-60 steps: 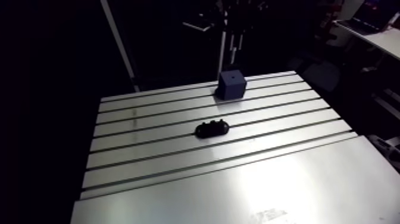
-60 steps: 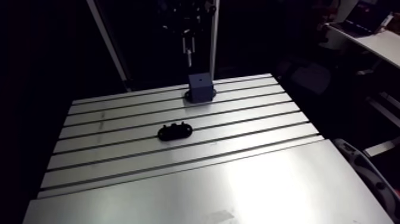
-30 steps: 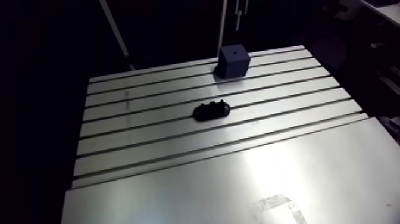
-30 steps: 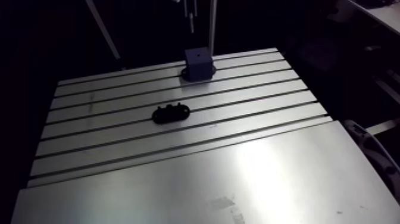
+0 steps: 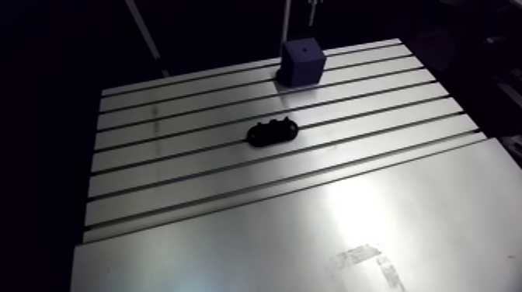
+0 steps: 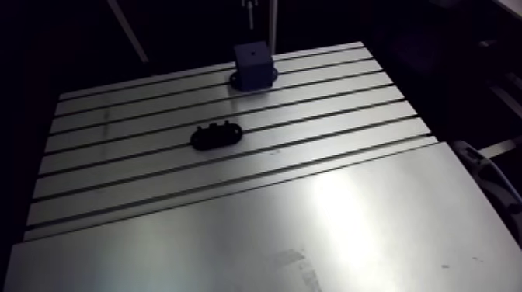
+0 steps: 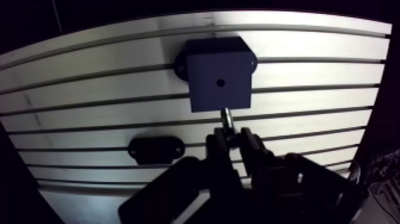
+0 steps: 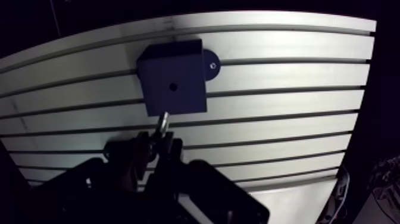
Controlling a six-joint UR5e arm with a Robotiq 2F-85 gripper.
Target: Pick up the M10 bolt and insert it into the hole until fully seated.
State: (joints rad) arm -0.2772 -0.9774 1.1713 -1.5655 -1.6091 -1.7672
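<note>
Compared with the earlier pictures the whole arm view has shifted, so the camera has moved. The dark blue cube-shaped block (image 5: 301, 60) and the low black oblong holder (image 5: 272, 132) lie on the same ribs of the slotted aluminium table (image 5: 233, 225) as before. The wrist and bolt that hung above the block earlier are now almost wholly cut off by the arm view's top edge. In the wrist view the two-finger black gripper (image 7: 233, 137) pinches the shiny steel M10 bolt (image 7: 227, 117) between its fingertips. The bolt's shank points away from the fingers toward the block. The free end of the bolt overlaps the block's near edge, short of the small round hole (image 7: 220, 83) in the middle of the block's top face, so the bolt is not yet in it. The block stands near the table's far edge, on a dark base with rounded lugs showing at its sides. The holder lies beside the gripper, well apart from the block with table slots between them, off the line from bolt to hole.
</note>
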